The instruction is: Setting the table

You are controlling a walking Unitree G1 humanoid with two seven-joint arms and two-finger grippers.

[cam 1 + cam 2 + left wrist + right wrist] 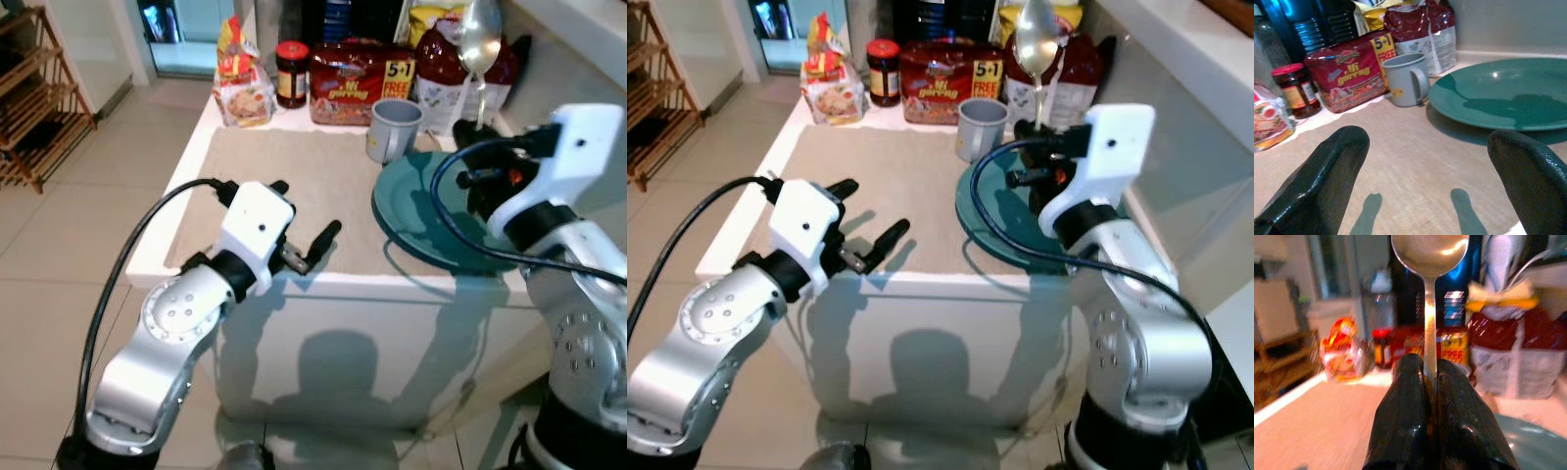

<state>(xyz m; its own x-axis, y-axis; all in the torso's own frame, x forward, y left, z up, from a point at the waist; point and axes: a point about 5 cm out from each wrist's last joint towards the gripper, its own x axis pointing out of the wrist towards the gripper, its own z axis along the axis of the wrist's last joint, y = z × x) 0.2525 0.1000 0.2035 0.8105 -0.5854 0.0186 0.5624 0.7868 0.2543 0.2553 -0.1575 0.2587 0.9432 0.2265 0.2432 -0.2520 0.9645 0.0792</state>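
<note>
The right gripper (1431, 382) is pinched tight on the thin handle of a shiny metal spoon (478, 44), near the upper right of the frame, which looks light, hard and slippery, while the left gripper (306, 220) hangs wide open and empty

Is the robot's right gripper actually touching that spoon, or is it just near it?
Touching. In the right wrist view, the right gripper has its two black fingers pressed together on the spoon handle, holding it upright above the green plate.

The plate (441, 220) was teal, the mug (392, 129) grey, the spoon (477, 44) silver. The noodle pack (358, 83) was red with yellow lettering; the mat (284, 186) looked beige.
</note>
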